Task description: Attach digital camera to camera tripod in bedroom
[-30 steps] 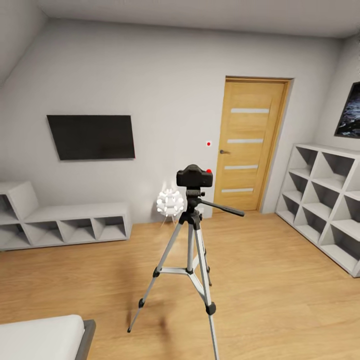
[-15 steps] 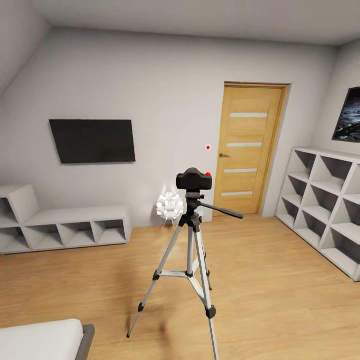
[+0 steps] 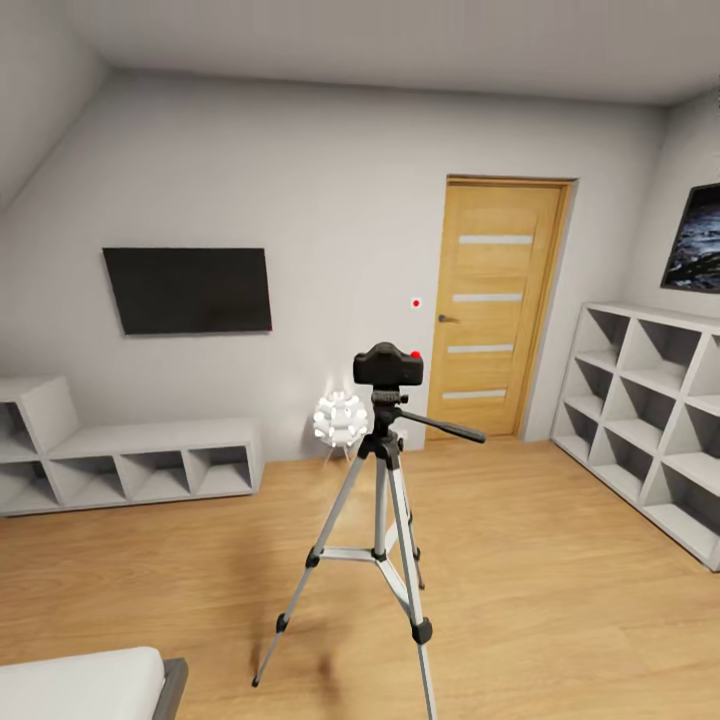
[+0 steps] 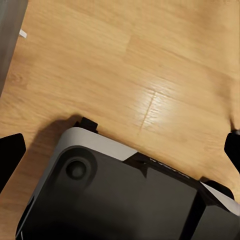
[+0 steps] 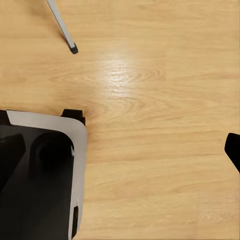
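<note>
Nearest to me, both arms hang low beside the robot's own base (image 4: 115, 200), a dark body with a pale grey rim, and their wrist cameras look straight down at the wood plank floor (image 3: 560, 560). The left gripper (image 4: 120, 150) has its black fingertips (image 4: 10, 155) at opposite edges of its view, so it is spread wide and holds nothing; of the right gripper, one dark fingertip (image 5: 233, 149) shows at an edge and I cannot tell how it is set. Arms tucked down like this suit a robot that has finished handling rather than one about to reach. At the near left a corner of the bed (image 3: 80, 685) pokes in. A foot of the tripod stands near the base in the right wrist view. In mid-room the camera tripod (image 3: 385, 540) stands with its three legs splayed for a steady footing, its long handle jutting right. The digital camera (image 3: 388, 367) sits level on the tripod's head, touching it, red button up, and to my eye the job looks done. Just behind is a white spiky ball lamp (image 3: 340, 418). Further back are the low white shelves (image 3: 130, 460) at left, taller cube shelves (image 3: 650, 420) at right, the black TV (image 3: 188, 290) and the wooden door (image 3: 495, 305) on the far grey wall of the bedroom.
</note>
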Robot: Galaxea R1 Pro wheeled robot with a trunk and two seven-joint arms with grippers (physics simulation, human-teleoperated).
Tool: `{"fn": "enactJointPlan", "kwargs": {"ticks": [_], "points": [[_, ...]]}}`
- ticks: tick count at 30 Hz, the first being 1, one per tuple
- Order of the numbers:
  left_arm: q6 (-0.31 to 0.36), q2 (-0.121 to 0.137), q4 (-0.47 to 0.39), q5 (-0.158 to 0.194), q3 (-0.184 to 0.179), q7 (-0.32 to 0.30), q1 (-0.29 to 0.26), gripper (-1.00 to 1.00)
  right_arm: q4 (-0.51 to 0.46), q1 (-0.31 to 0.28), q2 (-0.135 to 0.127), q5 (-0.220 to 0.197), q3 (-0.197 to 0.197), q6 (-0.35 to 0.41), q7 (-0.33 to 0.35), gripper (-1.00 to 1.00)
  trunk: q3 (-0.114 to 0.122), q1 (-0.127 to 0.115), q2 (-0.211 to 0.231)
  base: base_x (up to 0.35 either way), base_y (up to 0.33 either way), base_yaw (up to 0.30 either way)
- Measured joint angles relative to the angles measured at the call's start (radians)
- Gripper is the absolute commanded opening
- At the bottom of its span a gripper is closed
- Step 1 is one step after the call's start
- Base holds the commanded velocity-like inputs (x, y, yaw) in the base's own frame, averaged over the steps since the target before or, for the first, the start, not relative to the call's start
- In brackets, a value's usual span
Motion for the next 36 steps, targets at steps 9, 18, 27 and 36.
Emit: {"fn": "enactJointPlan", "kwargs": {"ticks": [9, 18, 27, 36], "points": [[0.000, 0.000, 0.000, 0.001, 0.000, 0.000, 0.000, 1.00, 0.000, 0.000, 0.001, 0.000, 0.000, -0.002, 0.000, 1.00, 0.011, 0.000, 0.000, 0.000, 0.000, 0.000], [0.000, 0.000, 0.000, 0.001, 0.000, 0.000, 0.000, 1.00, 0.000, 0.000, 0.000, 0.000, 0.000, -0.003, 0.000, 1.00, 0.013, 0.000, 0.000, 0.000, 0.000, 0.000], [0.000, 0.000, 0.000, 0.001, 0.000, 0.000, 0.000, 1.00, -0.001, 0.000, 0.000, 0.001, 0.000, -0.003, 0.000, 1.00, 0.013, 0.000, 0.000, 0.000, 0.000, 0.000], [0.000, 0.000, 0.000, 0.000, 0.000, 0.000, 0.000, 1.00, -0.001, 0.000, 0.002, -0.002, -0.001, -0.001, 0.000, 1.00, 0.013, 0.000, 0.000, 0.000, 0.000, 0.000]]}}
